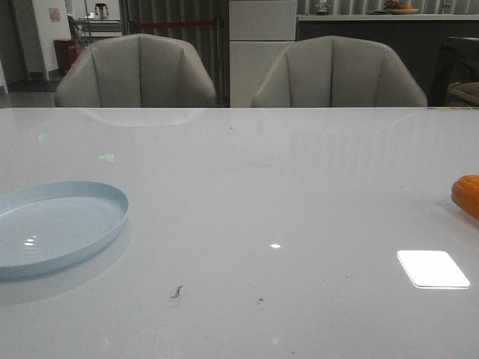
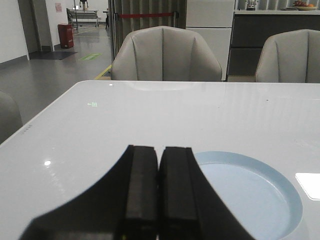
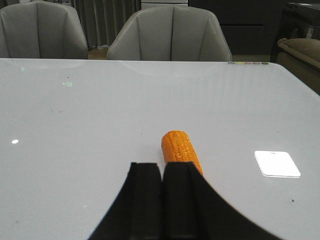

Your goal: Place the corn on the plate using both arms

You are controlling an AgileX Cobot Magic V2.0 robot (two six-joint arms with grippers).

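From the front view you get neither arm at all, so you have to rely on the wrist cameras for both grippers. The plate (image 1: 56, 224) sits on the left side of the white table (image 1: 262, 194), and its left edge is cut off by the frame; nothing lies on the part you can see. The corn (image 1: 467, 194) is far across on the right, well apart from the plate, and only its orange end pokes in at the frame edge, so you cannot read its full length there. In the left wrist view, your left gripper (image 2: 159, 165) has its two black fingers close together with nothing between them, and it blocks the near rim of the plate (image 2: 270, 185), which lies just beyond and to one side of the fingertips. In the right wrist view, your right gripper (image 3: 161, 172) is likewise only partly closed and holding nothing, with a small gap between the fingers. The corn (image 3: 180, 147) lies on the table right behind those fingers; its near end is hidden by them, so you cannot tell whether the finger touches it. Two grey chairs (image 1: 138, 71) stand at the far side of the table.
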